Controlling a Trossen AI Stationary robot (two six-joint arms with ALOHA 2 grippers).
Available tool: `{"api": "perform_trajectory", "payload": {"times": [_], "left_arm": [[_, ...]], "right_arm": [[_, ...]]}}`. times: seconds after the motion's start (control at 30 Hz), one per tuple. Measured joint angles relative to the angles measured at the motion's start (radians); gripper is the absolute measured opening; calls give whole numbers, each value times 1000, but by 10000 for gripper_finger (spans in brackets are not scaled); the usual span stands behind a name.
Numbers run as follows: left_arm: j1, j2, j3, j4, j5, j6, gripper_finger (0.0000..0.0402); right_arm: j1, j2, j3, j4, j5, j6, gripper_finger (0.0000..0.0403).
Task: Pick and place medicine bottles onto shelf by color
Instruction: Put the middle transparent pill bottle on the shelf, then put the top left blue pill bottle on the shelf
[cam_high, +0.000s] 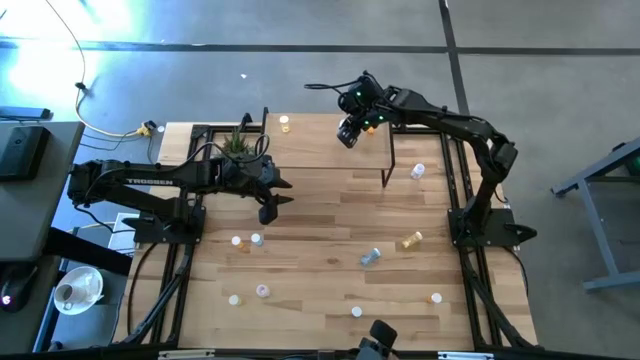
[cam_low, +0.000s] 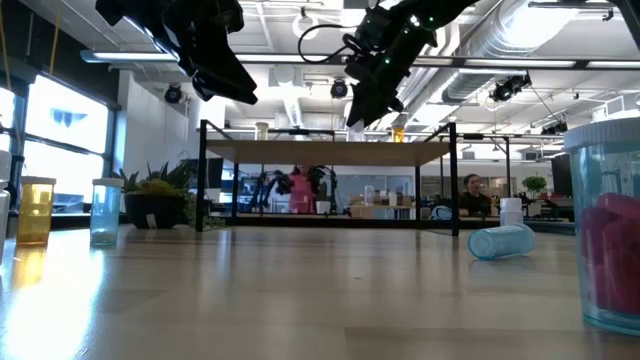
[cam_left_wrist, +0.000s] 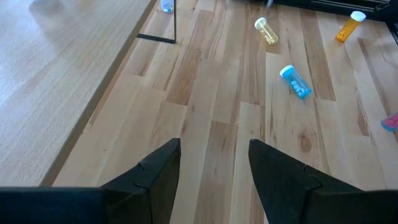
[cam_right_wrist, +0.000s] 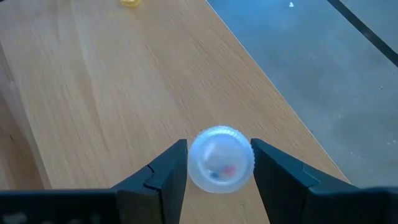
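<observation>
The shelf (cam_high: 320, 150) stands at the table's far middle, and a yellow bottle (cam_high: 285, 124) stands on its far left part. My right gripper (cam_high: 348, 135) hangs over the shelf's far right part. Its fingers are apart, one on each side of a pale bottle's white cap (cam_right_wrist: 220, 159), seen from above over the shelf top (cam_right_wrist: 93, 93). My left gripper (cam_left_wrist: 214, 168) hovers open above the table in front of the shelf's left end, holding nothing. More medicine bottles lie scattered on the table, among them a yellow one (cam_high: 410, 240) and a blue one (cam_high: 370, 257). My right gripper points steeply down at the pale bottle, with a fingertip (cam_right_wrist: 171, 165) close beside the cap on each side. The cap hides the bottle's body, so I cannot tell whether the fingers touch it.
A potted plant (cam_high: 238, 145) stands by the shelf's left end. Bottles stand on the near half of the table: orange (cam_high: 436, 297), pink (cam_high: 262, 291), two at the left (cam_high: 237, 240). A pale one (cam_high: 417, 172) stands right of the shelf.
</observation>
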Motion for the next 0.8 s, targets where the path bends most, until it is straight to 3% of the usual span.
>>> {"api": "perform_trajectory", "payload": {"times": [0.4, 0.8], "left_arm": [[0, 0, 0, 0, 0, 0, 181], [0, -6, 0, -39, 11, -30, 181]], "right_arm": [[0, 0, 4, 1, 0, -1, 169], [3, -1, 191, -192, -26, -34, 169]]}}
